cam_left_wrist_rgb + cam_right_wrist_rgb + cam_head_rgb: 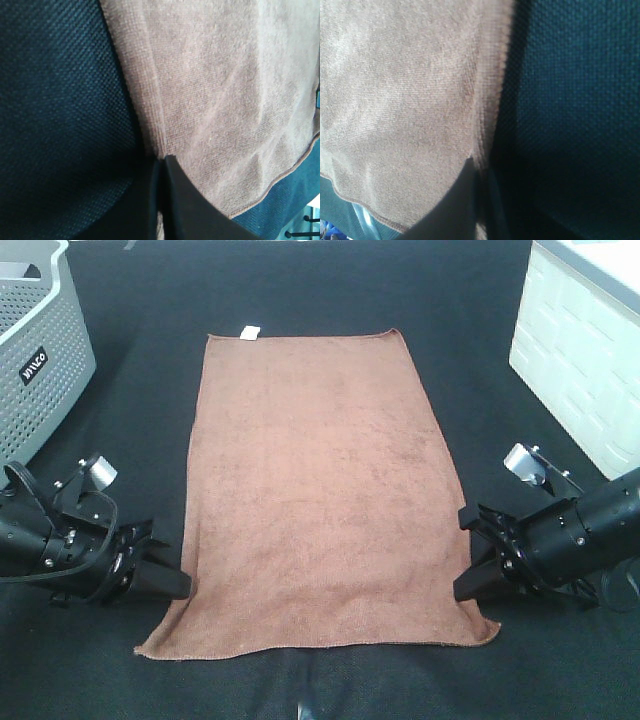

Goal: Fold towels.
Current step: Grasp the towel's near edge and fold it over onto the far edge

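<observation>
The reddish-brown towel [320,490] lies flat and spread out on the black table, its small white tag [249,333] at the far short edge. My left gripper [180,585] is at the towel's left long edge near the front corner. In the left wrist view its fingers [161,162] are pressed together on the towel's hem [225,100]. My right gripper [462,590] is at the right long edge near the front corner. In the right wrist view it [479,167] is likewise shut on the towel's edge [405,100].
A grey perforated basket [40,350] stands at the back left. A white box [580,350] stands at the back right. The black cloth table [130,440] runs around the towel on all sides.
</observation>
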Controlling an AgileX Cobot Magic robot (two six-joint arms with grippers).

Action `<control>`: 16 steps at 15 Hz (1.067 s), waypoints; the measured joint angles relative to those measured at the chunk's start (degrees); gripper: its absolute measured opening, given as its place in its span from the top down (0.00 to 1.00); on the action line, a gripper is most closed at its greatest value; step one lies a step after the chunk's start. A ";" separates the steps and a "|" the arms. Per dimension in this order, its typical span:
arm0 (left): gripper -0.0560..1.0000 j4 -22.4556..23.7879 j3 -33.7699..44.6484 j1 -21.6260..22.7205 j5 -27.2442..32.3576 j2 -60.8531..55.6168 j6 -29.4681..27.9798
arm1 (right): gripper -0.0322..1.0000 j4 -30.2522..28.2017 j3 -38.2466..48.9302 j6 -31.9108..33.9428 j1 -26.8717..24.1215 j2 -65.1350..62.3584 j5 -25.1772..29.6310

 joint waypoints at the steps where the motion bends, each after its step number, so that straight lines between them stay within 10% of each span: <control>1: 0.95 0.17 0.00 0.00 0.00 0.00 0.00 | 0.97 -0.06 0.00 0.34 0.00 0.00 0.00; 4: 0.95 4.24 0.00 0.00 0.00 -1.72 -2.29 | 0.97 -1.26 0.23 3.15 0.00 -1.55 1.20; 12: 0.95 36.61 0.17 0.00 4.07 -16.79 -29.74 | 0.97 -20.68 2.69 22.12 0.00 -16.16 9.34; 16: 0.95 40.11 7.68 0.00 6.07 -25.73 -35.12 | 0.97 -20.86 12.09 22.46 0.00 -21.08 9.97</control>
